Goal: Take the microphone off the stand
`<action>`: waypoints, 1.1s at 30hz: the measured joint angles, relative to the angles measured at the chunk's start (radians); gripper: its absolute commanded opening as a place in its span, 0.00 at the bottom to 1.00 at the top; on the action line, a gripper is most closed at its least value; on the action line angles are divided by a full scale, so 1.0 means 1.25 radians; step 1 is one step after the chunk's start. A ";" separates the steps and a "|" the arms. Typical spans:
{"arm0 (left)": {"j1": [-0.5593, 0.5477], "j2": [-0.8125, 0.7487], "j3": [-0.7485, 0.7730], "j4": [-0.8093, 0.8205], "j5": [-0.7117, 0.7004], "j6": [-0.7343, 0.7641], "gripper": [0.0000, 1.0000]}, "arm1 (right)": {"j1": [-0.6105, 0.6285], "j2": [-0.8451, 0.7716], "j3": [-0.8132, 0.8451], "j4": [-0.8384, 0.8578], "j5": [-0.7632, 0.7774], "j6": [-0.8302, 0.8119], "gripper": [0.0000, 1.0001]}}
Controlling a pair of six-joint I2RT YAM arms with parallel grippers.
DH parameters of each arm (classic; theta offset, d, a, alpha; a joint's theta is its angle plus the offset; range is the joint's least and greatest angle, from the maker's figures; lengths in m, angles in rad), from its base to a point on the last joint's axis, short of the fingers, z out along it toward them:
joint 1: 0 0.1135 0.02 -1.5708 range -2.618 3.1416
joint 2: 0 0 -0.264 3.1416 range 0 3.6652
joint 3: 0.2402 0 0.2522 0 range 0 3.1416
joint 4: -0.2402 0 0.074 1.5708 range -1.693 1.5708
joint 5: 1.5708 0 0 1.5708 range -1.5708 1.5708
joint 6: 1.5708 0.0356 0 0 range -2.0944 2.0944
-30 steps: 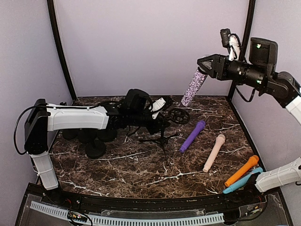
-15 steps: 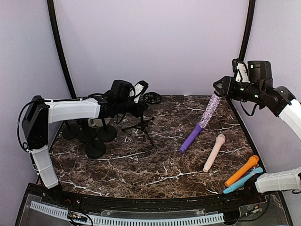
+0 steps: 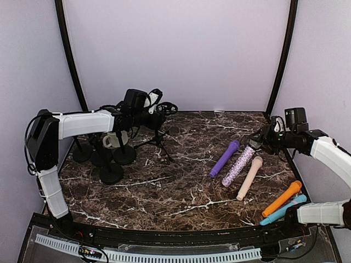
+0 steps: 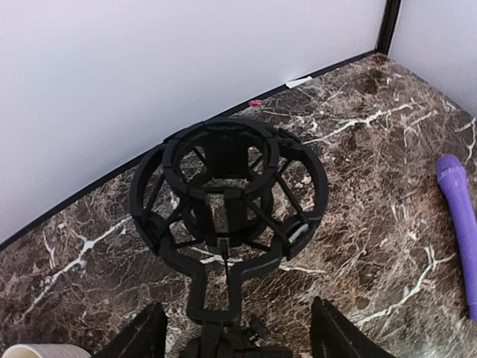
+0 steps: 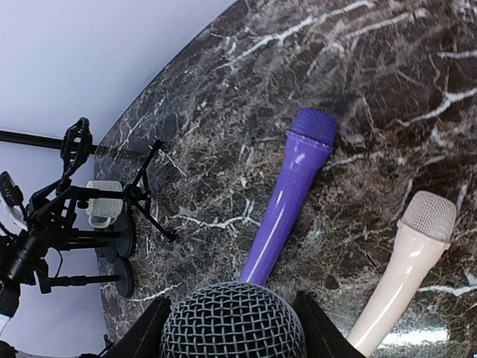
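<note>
left tool (image 4: 238, 328) clenched on empty stand (image 4: 216, 250), rear left | glittery microphone (image 3: 238, 165) out, at tabletop (image 3: 164, 192) between purple microphone (image 3: 224, 158) and beige microphone (image 3: 249, 177) | right tool (image 3: 256, 141) grasping its head | step: setting down | next: release, lift clear

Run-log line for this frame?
left gripper: shut on empty stand | right gripper: shut on glitter microphone, low between purple microphone and beige microphone | microphone off stand
</note>
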 measured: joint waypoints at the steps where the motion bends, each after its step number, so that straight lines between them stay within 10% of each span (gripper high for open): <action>1: 0.000 0.000 0.002 -0.005 0.001 0.000 0.76 | -0.008 0.005 -0.017 0.007 -0.012 0.009 0.09; 16: 0.005 -0.269 -0.010 -0.058 0.077 -0.046 0.85 | -0.060 0.210 -0.043 0.208 -0.078 0.042 0.52; 33: 0.049 -0.364 -0.084 -0.164 0.086 -0.080 0.87 | -0.070 0.377 -0.014 0.243 0.014 -0.045 0.74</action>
